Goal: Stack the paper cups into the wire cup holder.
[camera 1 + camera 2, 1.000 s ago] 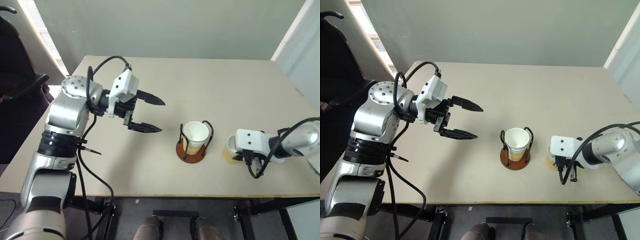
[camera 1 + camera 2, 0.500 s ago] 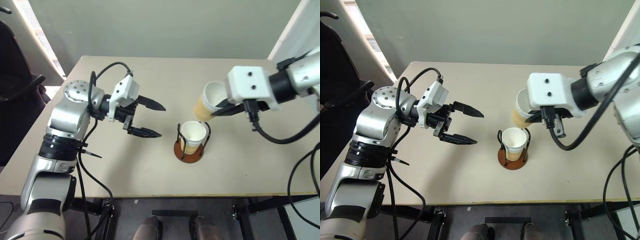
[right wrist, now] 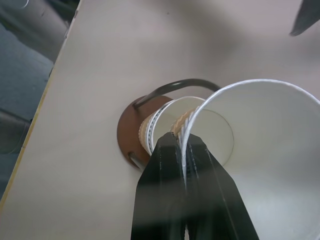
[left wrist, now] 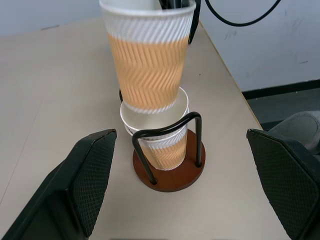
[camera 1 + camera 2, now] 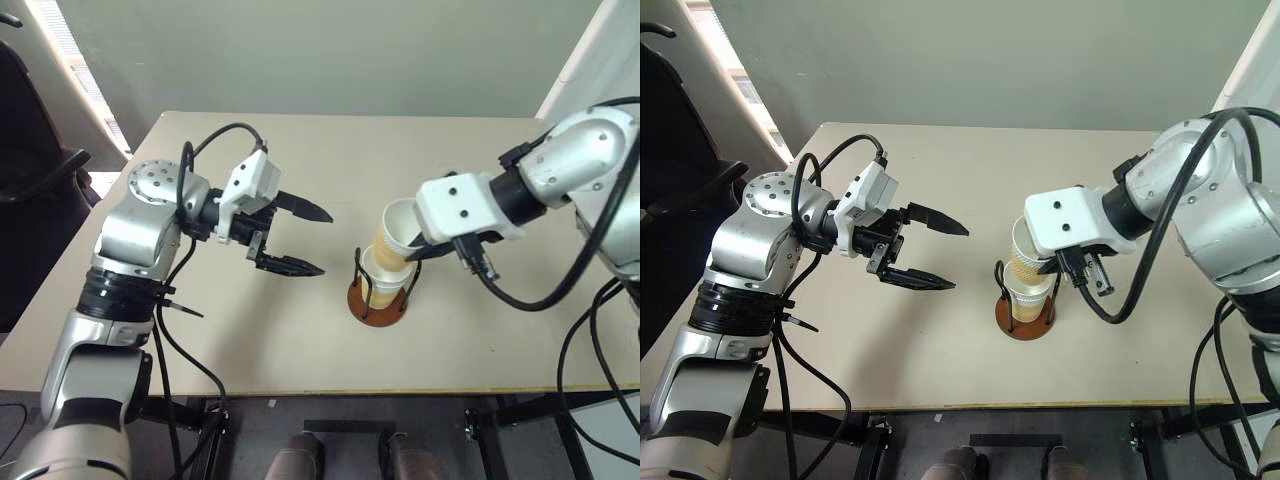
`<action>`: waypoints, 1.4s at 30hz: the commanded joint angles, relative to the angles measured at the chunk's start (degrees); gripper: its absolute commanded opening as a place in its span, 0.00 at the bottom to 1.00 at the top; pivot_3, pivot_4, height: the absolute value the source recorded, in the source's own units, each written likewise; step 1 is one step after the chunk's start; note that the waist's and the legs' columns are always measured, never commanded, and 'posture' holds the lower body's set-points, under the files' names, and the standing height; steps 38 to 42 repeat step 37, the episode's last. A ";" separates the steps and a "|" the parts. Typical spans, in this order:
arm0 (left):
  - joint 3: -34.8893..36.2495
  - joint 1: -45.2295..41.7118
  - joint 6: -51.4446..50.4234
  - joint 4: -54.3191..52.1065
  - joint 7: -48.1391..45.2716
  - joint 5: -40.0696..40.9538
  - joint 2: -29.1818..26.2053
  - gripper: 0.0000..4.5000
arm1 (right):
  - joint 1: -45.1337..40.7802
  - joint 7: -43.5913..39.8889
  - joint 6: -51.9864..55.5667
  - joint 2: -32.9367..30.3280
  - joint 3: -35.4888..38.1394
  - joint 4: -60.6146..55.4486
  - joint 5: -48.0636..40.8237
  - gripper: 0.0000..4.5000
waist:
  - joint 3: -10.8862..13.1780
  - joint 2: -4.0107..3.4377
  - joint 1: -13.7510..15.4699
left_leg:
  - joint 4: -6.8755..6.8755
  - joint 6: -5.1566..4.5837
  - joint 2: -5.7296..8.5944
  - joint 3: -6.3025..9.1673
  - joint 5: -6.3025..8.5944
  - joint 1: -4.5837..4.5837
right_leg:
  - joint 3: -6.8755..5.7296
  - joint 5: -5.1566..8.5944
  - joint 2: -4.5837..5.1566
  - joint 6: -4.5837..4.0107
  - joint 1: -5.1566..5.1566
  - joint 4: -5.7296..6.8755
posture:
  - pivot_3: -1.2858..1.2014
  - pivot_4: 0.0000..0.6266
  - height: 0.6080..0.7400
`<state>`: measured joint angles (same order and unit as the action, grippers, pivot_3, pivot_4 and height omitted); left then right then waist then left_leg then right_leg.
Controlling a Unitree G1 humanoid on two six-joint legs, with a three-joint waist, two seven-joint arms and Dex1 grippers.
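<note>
We see our right gripper (image 3: pixel 184 150) pinching the rim wall of a tan-yellow ribbed paper cup (image 5: pixel 394 234), one finger inside, one outside; its base sits in the cup standing in the reddish-brown wire cup holder (image 5: pixel 378 298); our left gripper (image 5: pixel 305 240) hangs spread wide, well apart, empty

Left gripper (image 5: pixel 305 238) held above the table, fingers spread wide, pointing right, empty; right gripper (image 3: pixel 183 150) angled down from the right, fingers pinched tight on the rim of a paper cup (image 5: pixel 393 236)
</note>
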<state>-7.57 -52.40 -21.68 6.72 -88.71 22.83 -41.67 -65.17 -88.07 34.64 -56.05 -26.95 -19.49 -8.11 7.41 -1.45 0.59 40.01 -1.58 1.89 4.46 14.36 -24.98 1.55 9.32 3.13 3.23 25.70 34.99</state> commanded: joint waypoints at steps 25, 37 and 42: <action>6.33 2.59 1.44 3.92 6.82 -0.85 -3.24 1.00 | 9.45 13.66 19.00 0.62 21.70 7.50 -2.85 0.95 | -0.01 0.05 0.48 | -0.04 0.06 0.02 0.03 -0.01 0.02 | 0.00 0.10 0.01 -0.17 -0.08 -0.07 | 0.52 0.24 1.00; 14.16 7.79 -2.69 8.02 16.52 0.49 -5.95 1.00 | 32.77 29.65 25.78 2.84 40.80 1.95 -10.13 0.95 | 0.00 0.04 0.41 | -0.23 0.28 0.01 -0.03 -0.09 0.08 | 0.05 -0.19 -0.03 0.30 0.04 0.03 | 0.52 0.24 1.00; 14.16 7.79 -2.69 8.02 16.52 0.49 -5.95 1.00 | 32.77 29.65 25.78 2.84 40.80 1.95 -10.13 0.95 | 0.00 0.04 0.41 | -0.23 0.28 0.01 -0.03 -0.09 0.08 | 0.05 -0.19 -0.03 0.30 0.04 0.03 | 0.52 0.24 1.00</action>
